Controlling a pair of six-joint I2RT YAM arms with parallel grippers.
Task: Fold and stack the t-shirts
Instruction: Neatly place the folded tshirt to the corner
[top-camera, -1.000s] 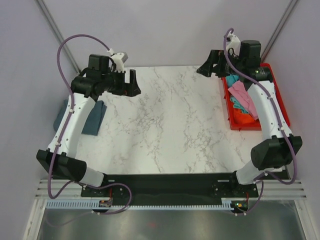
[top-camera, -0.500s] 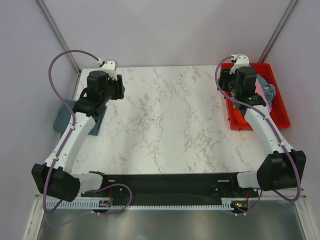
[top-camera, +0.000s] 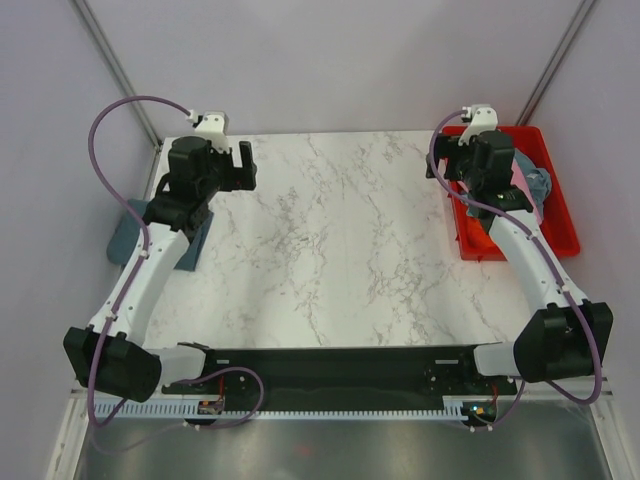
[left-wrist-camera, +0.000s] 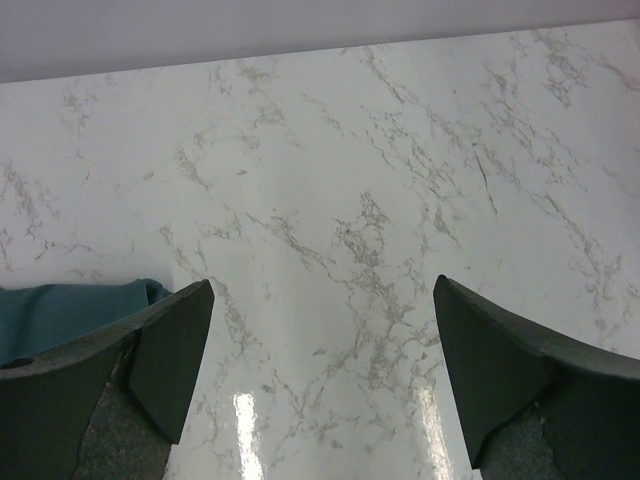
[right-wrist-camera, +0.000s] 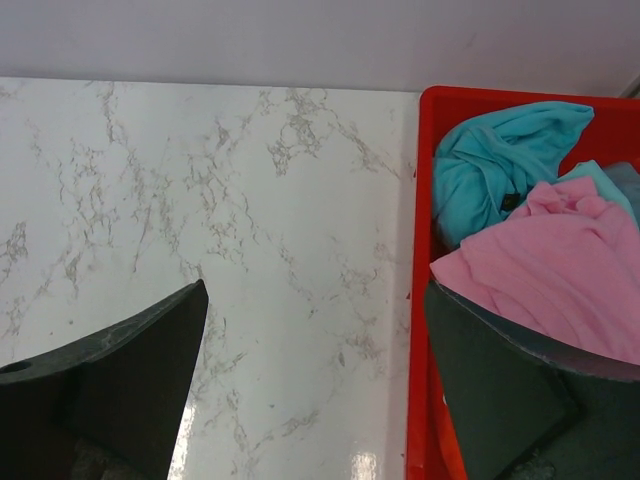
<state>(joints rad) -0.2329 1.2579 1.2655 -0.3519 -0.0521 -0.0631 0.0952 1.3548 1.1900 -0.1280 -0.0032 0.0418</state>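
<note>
I am watching both arms settling over the table (top-camera: 340, 250). The right gripper (right-wrist-camera: 315, 290), jaws spread again and empty, is now hanging over the red bin (right-wrist-camera: 425, 200), which is holding the pink shirt (right-wrist-camera: 560, 260) and teal shirt (right-wrist-camera: 500, 160). The left gripper (left-wrist-camera: 322, 290), also reopened, is hovering by the slate-blue shirt (left-wrist-camera: 70, 310) at the table's left edge. I'm judging the next pick to be due.

Robot lab cell: marble-patterned table (top-camera: 340, 250) boxed by plain walls (top-camera: 330, 60) and metal struts (top-camera: 113, 70).
</note>
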